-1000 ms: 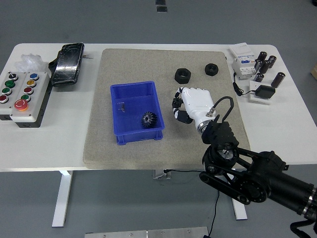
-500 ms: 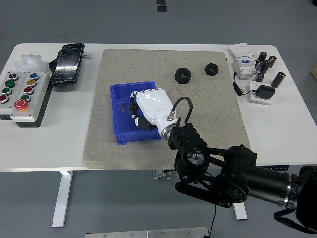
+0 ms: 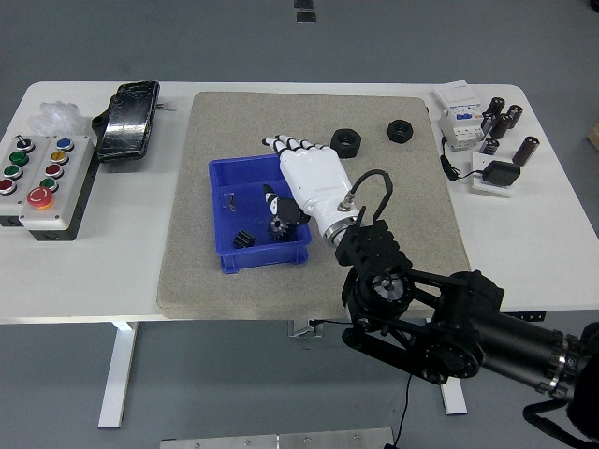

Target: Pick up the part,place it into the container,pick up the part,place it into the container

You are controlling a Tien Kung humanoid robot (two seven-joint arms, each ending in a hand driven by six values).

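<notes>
The blue container (image 3: pixel 223 245) sits on the grey mat, left of centre. Inside it lie a black gear (image 3: pixel 277 227) and a smaller black part (image 3: pixel 243 239). My right hand (image 3: pixel 299 173), white with black finger joints, is over the container's right edge with its fingers spread and holds nothing. Two black hex nuts lie on the mat at the back, one (image 3: pixel 346 140) just right of the fingertips and one (image 3: pixel 401 130) farther right. My left arm does not show.
A button box (image 3: pixel 39 180) and a black device (image 3: pixel 129 120) are on the table's left. A white electrical module (image 3: pixel 457 116), several dark capacitors (image 3: pixel 504 122) and a black square part (image 3: pixel 499 174) are at the back right. The grey mat (image 3: pixel 402 215) covers the table's middle.
My right hand carried a small black part from the mat's right side leftward over the container and opened its fingers. The small part now lies in the container beside the gear.
</notes>
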